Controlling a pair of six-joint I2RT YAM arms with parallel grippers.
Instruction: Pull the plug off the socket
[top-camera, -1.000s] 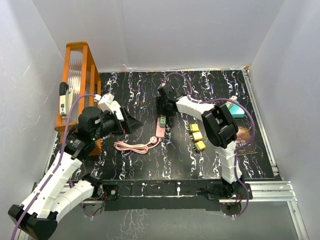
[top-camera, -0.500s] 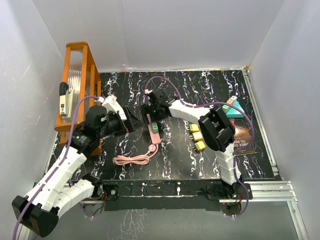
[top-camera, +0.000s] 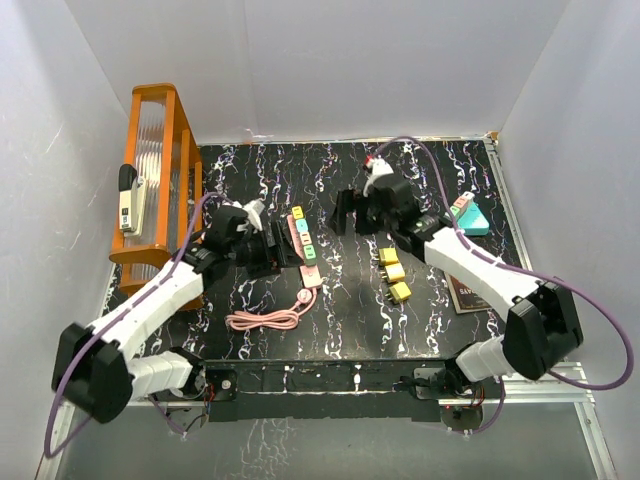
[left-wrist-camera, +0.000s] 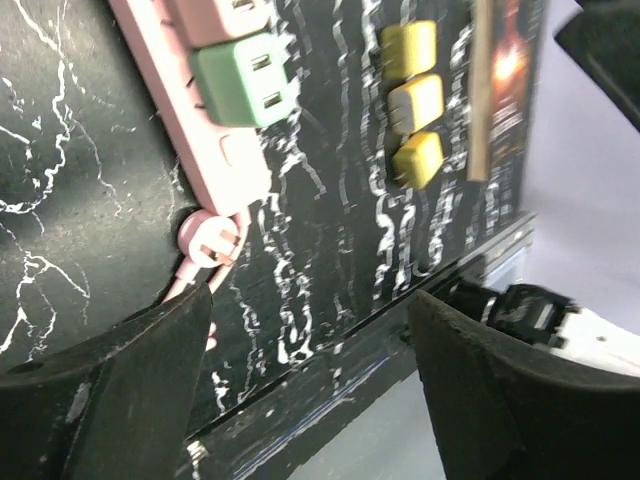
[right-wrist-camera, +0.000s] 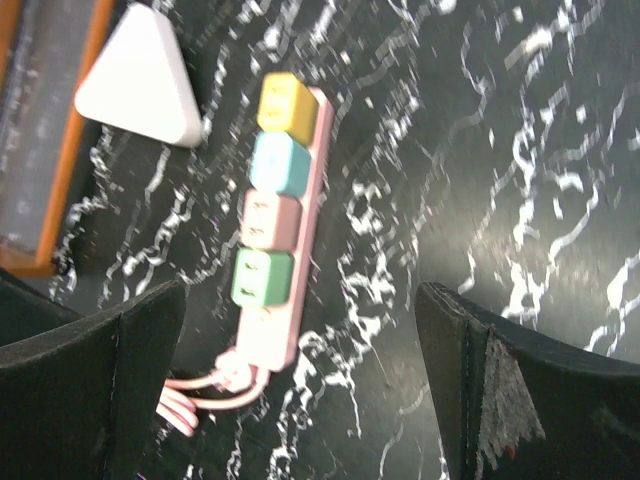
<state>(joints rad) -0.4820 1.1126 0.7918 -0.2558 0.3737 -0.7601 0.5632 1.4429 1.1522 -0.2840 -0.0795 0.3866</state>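
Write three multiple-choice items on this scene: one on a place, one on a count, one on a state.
1. In the top view, where do the three loose yellow plugs lie?
A) right of the pink power strip
B) on the orange rack
C) stacked on the strip

2. How many coloured plugs sit in the strip?
A) two
B) four
C) six

3. How is the right gripper?
A) shut on a plug
B) open and empty
C) shut on the cord

Answers: 1 A, they lie in a row apart from the strip, on its right. 2 B, yellow, teal, pink and green stand in line. 3 B, its wrist view shows wide jaws with nothing between them.
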